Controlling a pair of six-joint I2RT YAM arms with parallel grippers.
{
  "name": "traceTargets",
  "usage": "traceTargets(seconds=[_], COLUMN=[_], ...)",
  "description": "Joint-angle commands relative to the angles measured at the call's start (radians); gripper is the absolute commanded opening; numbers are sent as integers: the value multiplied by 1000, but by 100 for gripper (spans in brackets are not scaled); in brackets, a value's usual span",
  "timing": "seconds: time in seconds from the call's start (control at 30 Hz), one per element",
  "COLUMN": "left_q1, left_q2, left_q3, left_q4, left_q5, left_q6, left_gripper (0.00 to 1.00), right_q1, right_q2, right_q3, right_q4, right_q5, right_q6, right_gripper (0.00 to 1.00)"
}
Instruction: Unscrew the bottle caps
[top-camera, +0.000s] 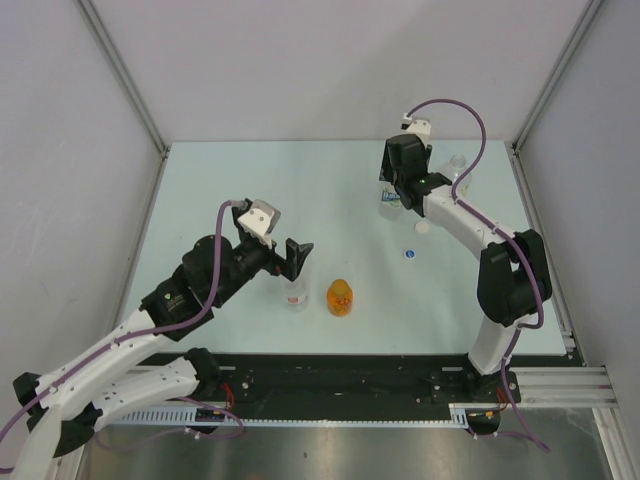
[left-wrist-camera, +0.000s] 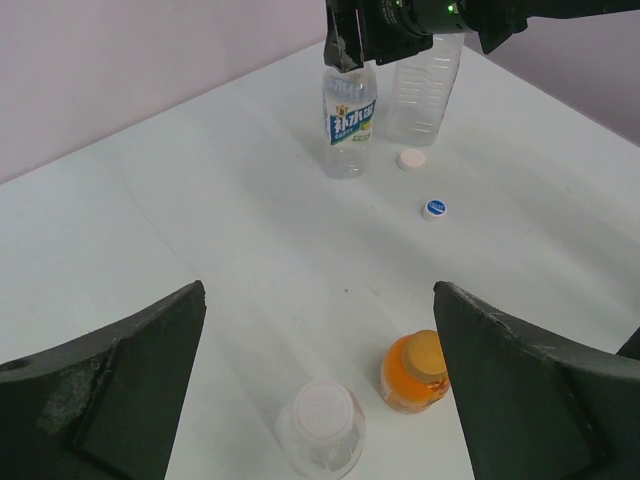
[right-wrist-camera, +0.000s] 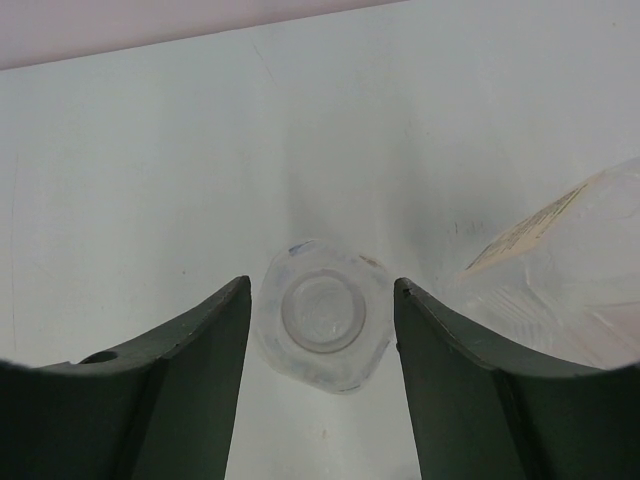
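My right gripper (right-wrist-camera: 322, 290) hangs open above the blue-labelled bottle (right-wrist-camera: 322, 315); its fingers stand on either side of the neck with small gaps. The bottle's mouth shows no cap. The large clear bottle (left-wrist-camera: 425, 90) stands just beside the blue-labelled one (left-wrist-camera: 348, 120). A white cap (left-wrist-camera: 411, 159) and a blue cap (left-wrist-camera: 434, 208) lie loose on the table. My left gripper (left-wrist-camera: 318, 300) is wide open and holds nothing. It hovers over a small clear bottle (left-wrist-camera: 322, 430) with a white cap on it. Next to that stands the orange bottle (left-wrist-camera: 412, 378), wearing an orange-brown cap (left-wrist-camera: 428, 355).
White walls close the table (top-camera: 250, 190) in at the back and on both sides. A black rail (top-camera: 340, 375) with the arm bases runs along the near edge. In the top view the small clear bottle (top-camera: 295, 293) and the orange bottle (top-camera: 340, 297) stand near the front middle.
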Motion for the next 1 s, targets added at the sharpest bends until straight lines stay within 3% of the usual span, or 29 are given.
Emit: traceTargets(seconds=[0.0,0.4,0.67,0.73,0.87,0.97], left_q1=[0,-2,-2,-2,-2,-2], left_q2=[2,11,17,20,17,0], left_q3=[-3,-5,26,37,44,55], left_q4=[10,10,-1,-6,-21,-44], left_q5=[7,7,18,12,-25,-82], left_q6=[-12,-20,-46,-53,-72,-93], left_gripper=[100,100,100,100,100,100], right_q1=[3,29,165,233,323,407], right_q2=[-54,-147,-377,-437,-586,-660], right_q3=[29,-3,-86,-145,-331,-493], right_q4=[0,-55,-210,-217,-154,-96], right_q5=[4,-7,59,24,-255,-270], right_q6=[3,-11,-2,-3,-4,52], right_gripper=[63,64,64,64,63,62])
